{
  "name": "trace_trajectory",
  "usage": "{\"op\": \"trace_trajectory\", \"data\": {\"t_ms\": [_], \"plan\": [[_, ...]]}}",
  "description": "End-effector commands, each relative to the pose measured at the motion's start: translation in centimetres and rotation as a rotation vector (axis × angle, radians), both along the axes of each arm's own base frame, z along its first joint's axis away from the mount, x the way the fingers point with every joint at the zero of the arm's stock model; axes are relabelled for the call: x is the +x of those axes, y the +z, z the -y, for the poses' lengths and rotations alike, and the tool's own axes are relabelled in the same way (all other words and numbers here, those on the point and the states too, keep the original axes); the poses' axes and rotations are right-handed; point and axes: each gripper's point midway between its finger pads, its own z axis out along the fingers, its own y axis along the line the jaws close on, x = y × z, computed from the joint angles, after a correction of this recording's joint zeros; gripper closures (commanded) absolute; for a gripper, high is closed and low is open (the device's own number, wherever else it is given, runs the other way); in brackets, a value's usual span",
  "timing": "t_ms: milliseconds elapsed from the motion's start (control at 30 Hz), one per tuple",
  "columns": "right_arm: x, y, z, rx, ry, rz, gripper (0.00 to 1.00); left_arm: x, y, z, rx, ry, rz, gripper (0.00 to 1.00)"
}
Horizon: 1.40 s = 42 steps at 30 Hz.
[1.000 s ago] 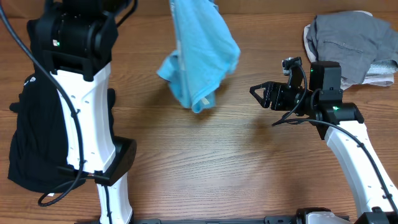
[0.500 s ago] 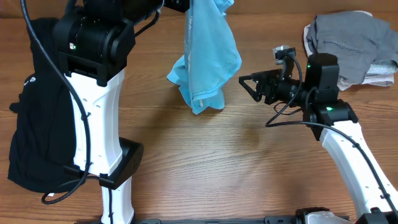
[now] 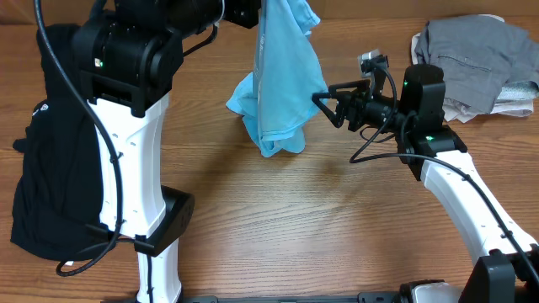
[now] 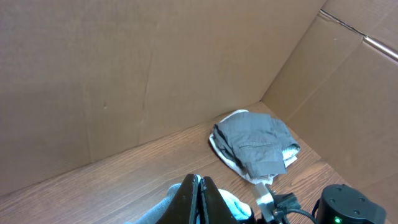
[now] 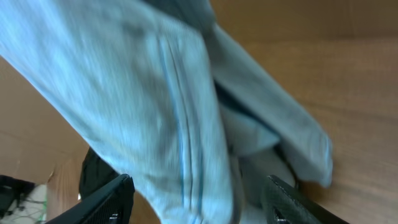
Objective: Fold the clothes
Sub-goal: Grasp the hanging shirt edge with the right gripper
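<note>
A light blue T-shirt (image 3: pixel 282 76) hangs bunched from the top of the overhead view, its lower end (image 3: pixel 271 143) just above the wood table. My left gripper (image 3: pixel 261 8) is shut on its upper part; in the left wrist view the jaws (image 4: pixel 199 190) are pressed together with blue fabric (image 4: pixel 233 205) showing beside them. My right gripper (image 3: pixel 327 108) stands open at the shirt's right edge. In the right wrist view the blue shirt (image 5: pixel 155 106) fills the frame between the spread fingers (image 5: pixel 115 199). A black garment (image 3: pixel 42 168) lies at the left.
A pile of grey clothes (image 3: pixel 472 59) lies at the back right, also seen as a grey heap (image 4: pixel 255 143) in the left wrist view. Cardboard walls (image 4: pixel 124 74) close off the back and side. The left arm's white column (image 3: pixel 135 168) rises front left.
My right gripper has moved left up to the hanging shirt, and its jaws have spread a little. The left arm shifted right with the shirt, then held still.
</note>
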Motion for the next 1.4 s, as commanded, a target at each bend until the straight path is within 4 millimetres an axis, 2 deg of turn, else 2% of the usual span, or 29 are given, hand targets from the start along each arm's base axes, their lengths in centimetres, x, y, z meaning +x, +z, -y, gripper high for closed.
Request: {"op": "trace_trajectory", "data": {"t_ms": [0,167,300,367,433,467,533,767,967,1033,1067,1233,1367], "plan": [[0.7,0.9,-0.4,0.004,0.008,0.045,0.3,-1.0,1.3,0.3,-0.004,-0.033,0.048,0.96],[0.9,0.2,-0.6,0.009,0.01,0.018,0.36,-1.0,1.3,0.3,-0.004,-0.033,0.049,0.96],[0.8,-0.7,-1.7,0.006,0.037,0.005,0.37,-1.0,1.3,0.3,-0.004,-0.033,0.049,0.96],[0.8,-0.8,-2.2,0.008,0.047,0.013,0.55,-1.0,1.2,0.3,0.013,-0.039,0.062,0.96],[1.0,-0.3,-2.2,0.016,0.045,0.029,0.82,-0.9,1.1,0.1,0.021,-0.029,0.058,0.96],[1.2,-0.1,-2.1,0.024,0.038,0.035,0.9,-0.9,0.9,0.0,0.028,-0.02,0.056,0.96],[1.7,0.5,-1.3,0.037,0.015,0.043,0.96,-0.5,0.5,-0.5,0.055,0.009,0.055,0.96],[3.2,4.5,4.2,0.062,-0.11,0.03,0.96,1.0,-0.9,-3.8,0.154,0.186,0.037,0.96],[4.4,7.5,10.6,-0.17,-0.37,-0.015,0.96,2.3,-0.7,-7.0,0.161,0.274,0.042,0.96],[4.5,9.0,12.5,-0.236,-0.474,-0.032,0.96,2.6,-0.8,-8.1,0.163,0.297,0.036,0.96],[4.3,10.4,13.6,-0.274,-0.533,-0.041,0.96,2.7,-0.9,-8.6,0.164,0.306,0.027,0.96],[2.3,14.2,15.5,-0.359,-0.628,-0.053,0.96,1.9,-1.3,-8.7,0.19,0.294,0.014,0.96],[0.0,17.0,15.9,-0.382,-0.646,-0.063,0.96,0.2,-0.2,-8.8,0.21,0.28,0.042,0.96]]}}
